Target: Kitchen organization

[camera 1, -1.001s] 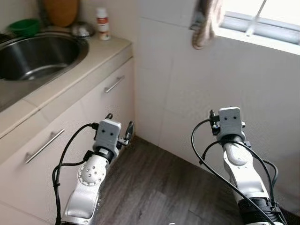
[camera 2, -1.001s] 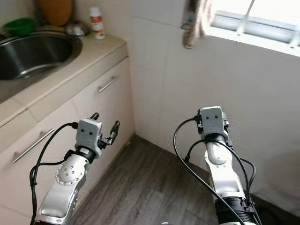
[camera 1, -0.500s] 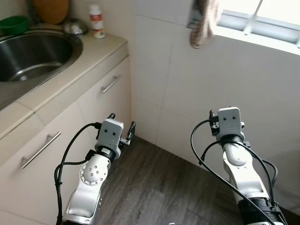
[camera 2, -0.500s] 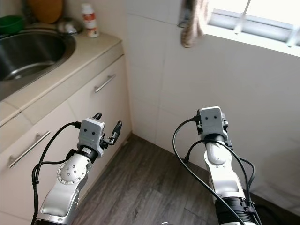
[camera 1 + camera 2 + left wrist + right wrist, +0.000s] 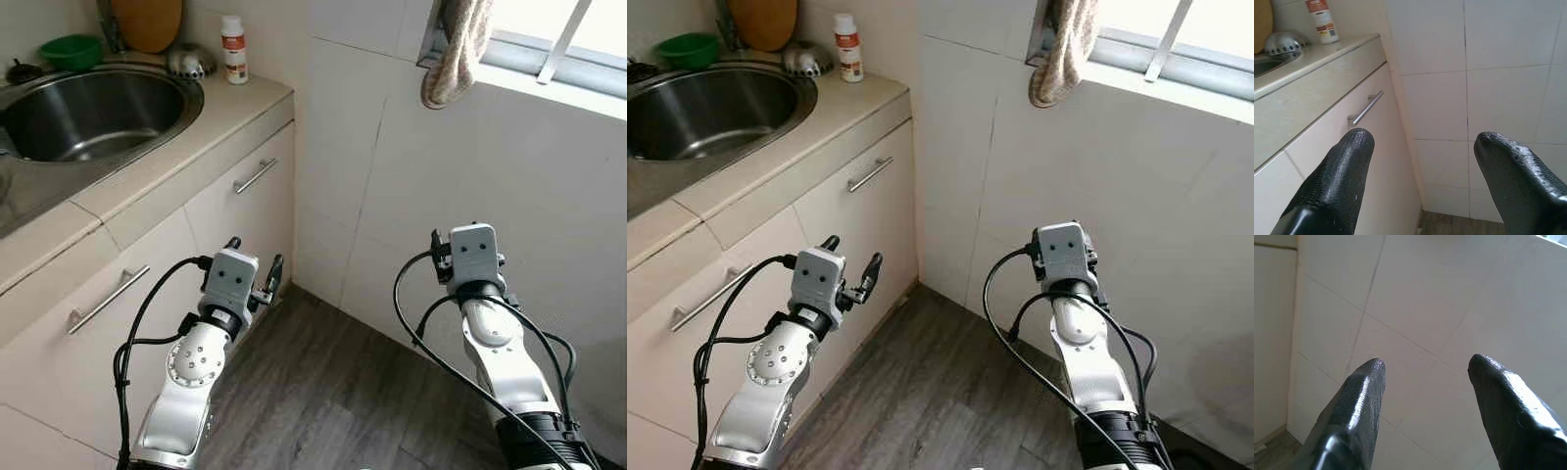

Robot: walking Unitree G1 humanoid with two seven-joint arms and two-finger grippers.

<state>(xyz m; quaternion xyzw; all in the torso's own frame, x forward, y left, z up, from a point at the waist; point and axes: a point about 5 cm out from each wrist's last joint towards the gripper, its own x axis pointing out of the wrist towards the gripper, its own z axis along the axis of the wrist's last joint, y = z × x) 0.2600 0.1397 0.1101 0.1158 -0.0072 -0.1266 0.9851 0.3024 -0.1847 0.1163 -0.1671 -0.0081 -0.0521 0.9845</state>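
Left gripper (image 5: 253, 270): fingers spread wide, holding nothing, raised just beside the lower cabinet door (image 5: 240, 211). Directly ahead of it is the door's bar handle (image 5: 1365, 107); above that the beige counter (image 5: 167, 147). Farther up and left of this gripper: steel sink (image 5: 93, 113), white bottle (image 5: 233, 49) at the counter's back corner, a metal strainer (image 5: 188, 63), green bowl (image 5: 77, 51).

Right gripper (image 5: 1425, 377): fingers apart, empty, facing the white tiled wall (image 5: 411, 176). A cloth (image 5: 456, 49) hangs above it, by the window ledge (image 5: 549, 73). Wood-look floor (image 5: 333, 392) below both.
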